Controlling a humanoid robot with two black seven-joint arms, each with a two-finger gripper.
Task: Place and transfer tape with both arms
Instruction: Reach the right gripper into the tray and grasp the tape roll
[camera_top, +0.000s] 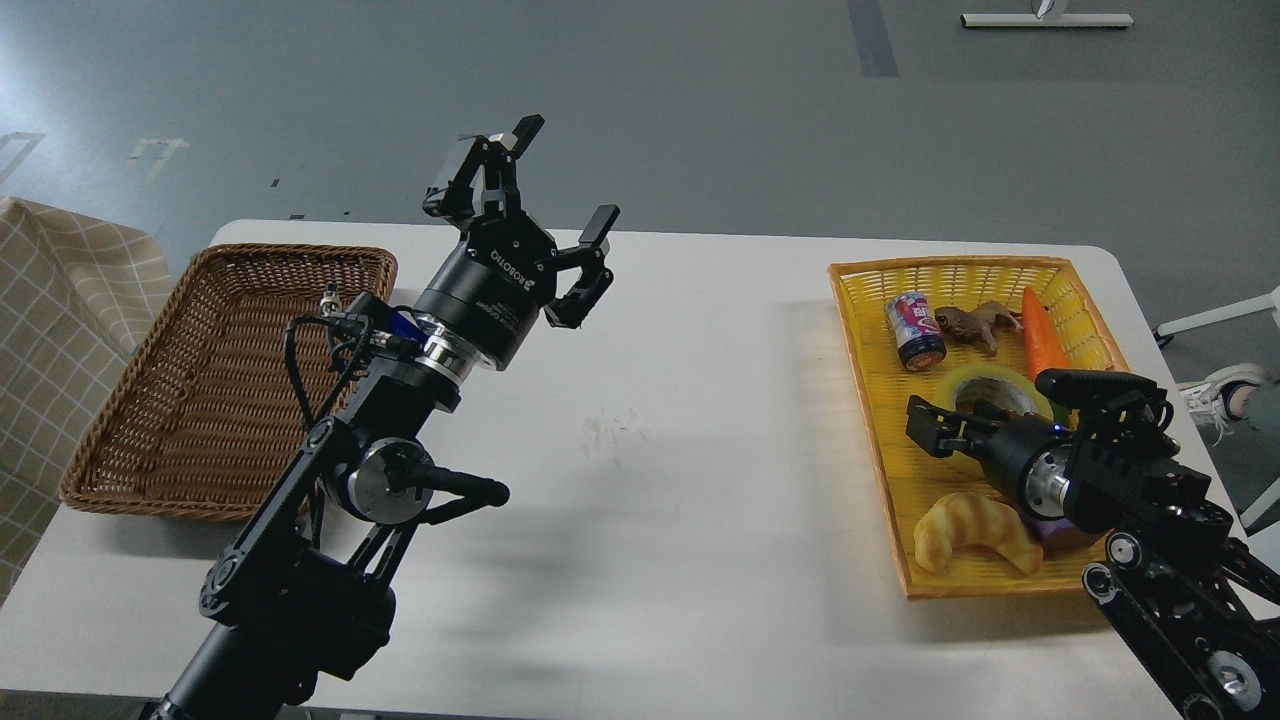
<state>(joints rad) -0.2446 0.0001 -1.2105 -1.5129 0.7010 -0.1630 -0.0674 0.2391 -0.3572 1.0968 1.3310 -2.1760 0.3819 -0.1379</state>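
Note:
The tape, a translucent yellow roll with a pale core, lies flat in the yellow tray at the right. My right gripper is low in the tray at the roll's near side. One finger looks to be outside the roll's left wall and the other at its core, so the jaws stand apart. My left gripper is open and empty, held high above the table's back left, next to the wicker basket.
The tray also holds a drink can, a brown toy animal, a carrot, a croissant and a mostly hidden purple block. A chequered cloth hangs at the far left. The white table lies between basket and tray.

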